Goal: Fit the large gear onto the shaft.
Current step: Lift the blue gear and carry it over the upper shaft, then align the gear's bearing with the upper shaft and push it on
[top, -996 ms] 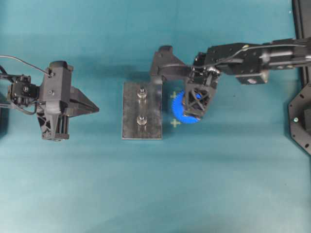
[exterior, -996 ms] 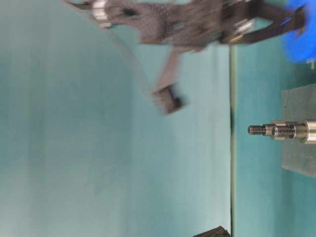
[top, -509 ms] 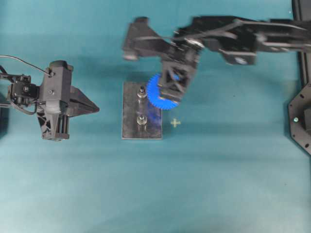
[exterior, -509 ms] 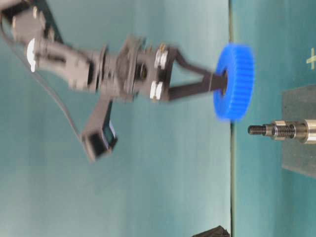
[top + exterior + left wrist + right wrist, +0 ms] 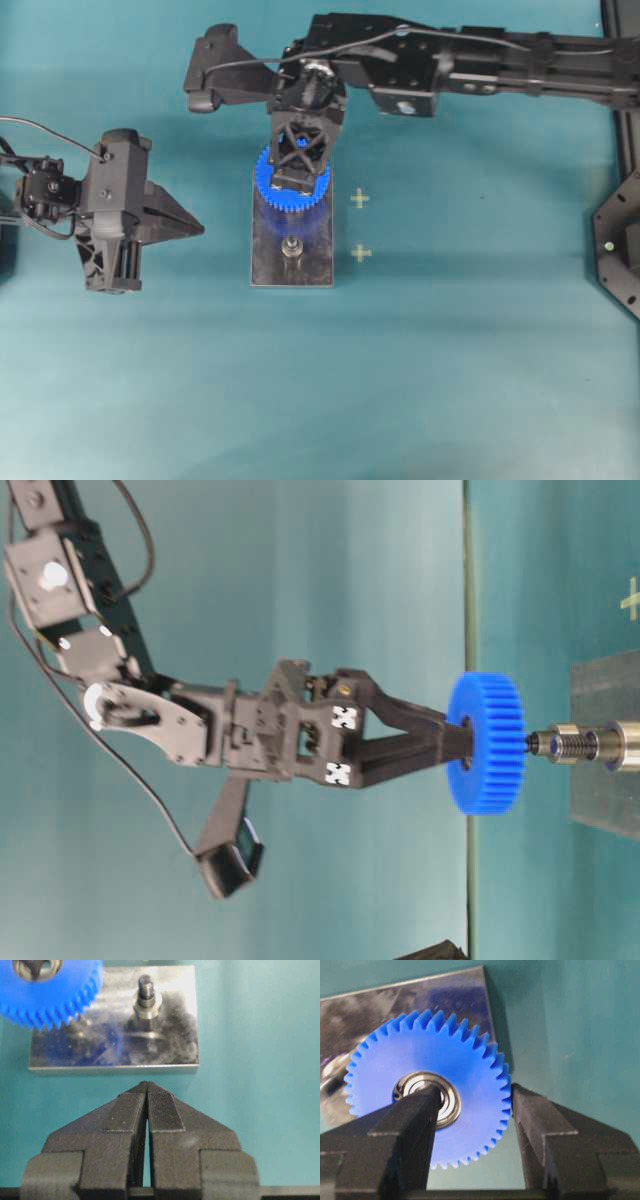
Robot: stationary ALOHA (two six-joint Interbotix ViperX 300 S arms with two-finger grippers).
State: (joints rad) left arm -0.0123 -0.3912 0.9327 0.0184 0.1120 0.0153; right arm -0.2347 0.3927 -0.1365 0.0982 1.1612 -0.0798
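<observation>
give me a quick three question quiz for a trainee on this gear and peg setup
1. True or false: the large gear is already seated down on the collar of the shaft.
2. Which gripper holds the gear? A) left gripper B) right gripper
3. How many pegs on the grey plate are uncovered in the overhead view?

Key: 1. False; it hangs at the threaded tip. 2. B, one finger in the bore, one outside the teeth. 3. One.
</observation>
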